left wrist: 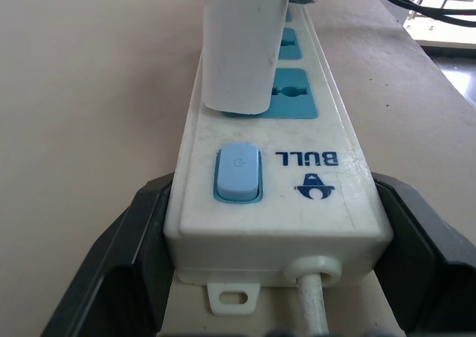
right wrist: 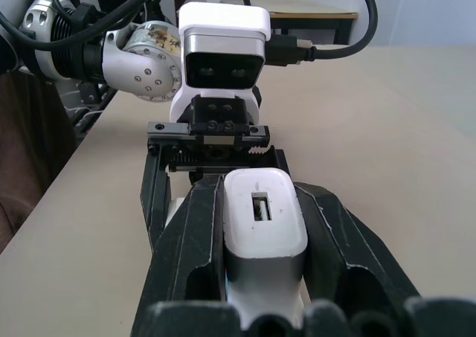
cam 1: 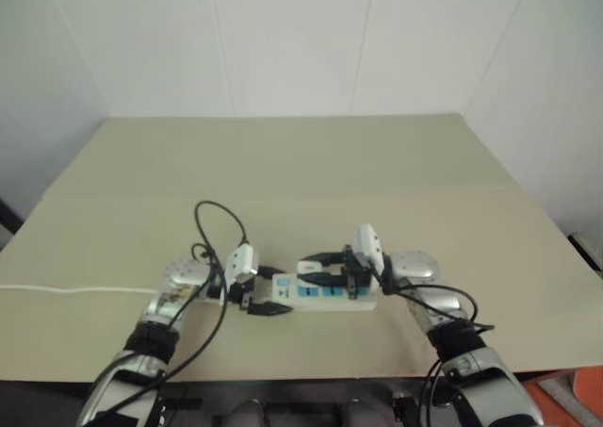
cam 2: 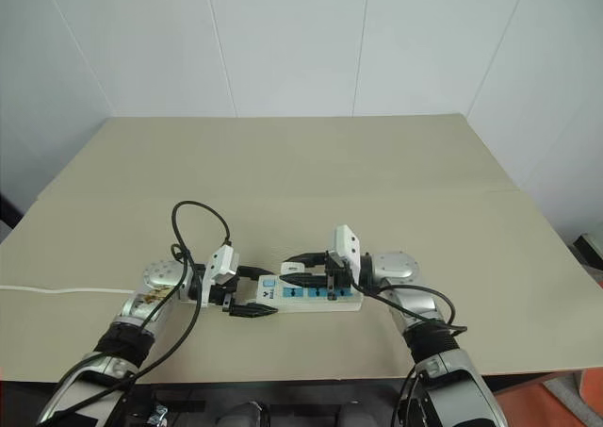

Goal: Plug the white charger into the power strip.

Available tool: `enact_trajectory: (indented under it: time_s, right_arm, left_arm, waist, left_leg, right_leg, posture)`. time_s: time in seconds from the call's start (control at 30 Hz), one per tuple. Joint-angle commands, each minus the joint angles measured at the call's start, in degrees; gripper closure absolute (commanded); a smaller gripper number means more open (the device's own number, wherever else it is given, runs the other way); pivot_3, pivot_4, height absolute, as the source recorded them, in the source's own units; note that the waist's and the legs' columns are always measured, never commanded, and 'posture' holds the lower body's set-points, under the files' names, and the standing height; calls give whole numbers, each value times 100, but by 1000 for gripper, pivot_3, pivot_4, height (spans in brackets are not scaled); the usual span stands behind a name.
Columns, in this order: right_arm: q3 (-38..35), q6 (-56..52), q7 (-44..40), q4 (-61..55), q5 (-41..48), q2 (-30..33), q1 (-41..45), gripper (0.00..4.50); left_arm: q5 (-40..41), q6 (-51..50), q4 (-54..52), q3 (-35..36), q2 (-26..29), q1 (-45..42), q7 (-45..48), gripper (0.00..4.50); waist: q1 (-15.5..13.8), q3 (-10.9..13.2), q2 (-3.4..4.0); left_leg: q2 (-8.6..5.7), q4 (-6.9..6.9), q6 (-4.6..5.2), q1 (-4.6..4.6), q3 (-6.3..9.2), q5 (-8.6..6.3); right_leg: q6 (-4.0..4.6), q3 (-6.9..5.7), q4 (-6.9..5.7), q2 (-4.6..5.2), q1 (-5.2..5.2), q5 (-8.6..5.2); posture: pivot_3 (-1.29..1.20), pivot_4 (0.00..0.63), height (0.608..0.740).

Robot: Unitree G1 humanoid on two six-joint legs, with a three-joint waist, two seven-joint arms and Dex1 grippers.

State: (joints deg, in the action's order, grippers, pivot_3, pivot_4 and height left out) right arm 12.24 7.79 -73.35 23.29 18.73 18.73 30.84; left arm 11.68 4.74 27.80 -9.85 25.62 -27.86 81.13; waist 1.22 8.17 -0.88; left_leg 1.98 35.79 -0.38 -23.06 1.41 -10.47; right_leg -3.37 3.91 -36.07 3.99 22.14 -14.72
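The power strip (cam 2: 306,295) lies near the worktop's (cam 2: 301,182) front edge, midway along it. The left pincer (cam 2: 247,295) pinches the strip's switch end, a finger (left wrist: 126,270) on each side. The right pincer (cam 2: 303,274) pinches the white charger (right wrist: 262,225), which stands upright touching the blue socket (left wrist: 294,95) just beyond the switch (left wrist: 238,173). The strip's cord (cam 2: 57,290) runs off to the left edge.

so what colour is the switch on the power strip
Light blue, set in the white power strip; the switch shows best in the left wrist view.
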Motion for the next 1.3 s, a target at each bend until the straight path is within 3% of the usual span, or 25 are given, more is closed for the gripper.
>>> enact_trajectory:
  time_s: [0.03,0.63,1.3]
  right_arm:
    - [-123,-19,-60,349,-303,433,-20,3324]
    - [569,-538,-6,9,-616,105,100,3324]
    - [455,-699,325,-273,-561,175,-175,3324]
  left_arm:
    - [-71,-115,-10,-74,259,203,150,1228]
    - [-94,-67,110,-141,159,91,90,1228]
    - [-138,45,312,-166,135,-35,148,1228]
  waist:
    - [-2,0,-1]
    - [15,-21,-19]
    - [12,-36,-28]
  left_leg:
    - [0,0,0,0,0,0]
    - [11,-5,0,18,-1,0]
    - [30,-6,0,22,-2,0]
  right_leg:
    - [9,0,0,0,0,5]
    - [25,3,-3,-13,-7,9]
    - [27,4,-4,-29,-6,5]
  posture:
    - [0,150,740]
    - [0,150,740]
    - [0,150,740]
